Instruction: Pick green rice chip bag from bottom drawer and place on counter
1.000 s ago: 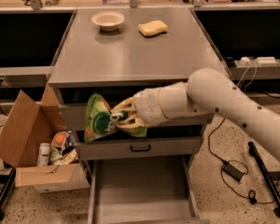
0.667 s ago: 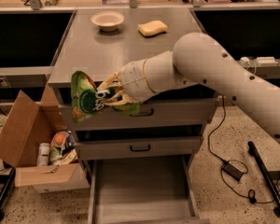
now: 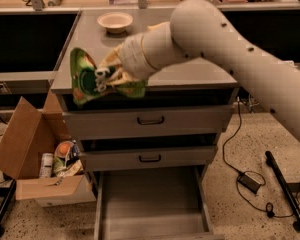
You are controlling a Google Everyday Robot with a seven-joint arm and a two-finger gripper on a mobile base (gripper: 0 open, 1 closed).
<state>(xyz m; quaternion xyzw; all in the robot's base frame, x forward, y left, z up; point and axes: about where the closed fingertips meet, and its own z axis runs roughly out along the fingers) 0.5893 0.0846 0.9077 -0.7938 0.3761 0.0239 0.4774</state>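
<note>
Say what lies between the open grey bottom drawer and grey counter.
Two shut grey drawers with black handles, in camera view. The gripper holds the green rice chip bag at the counter edge.

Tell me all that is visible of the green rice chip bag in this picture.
The green rice chip bag is a small, crinkly, glossy pouch, green with pale and orange patches. It is crumpled and tilted, pinched near its middle by the gripper, whose fingers are shut on it. It hangs in the air at the front left edge of the counter, above the drawer fronts. Apparently only the gripper touches it; its lettering cannot be read.
</note>
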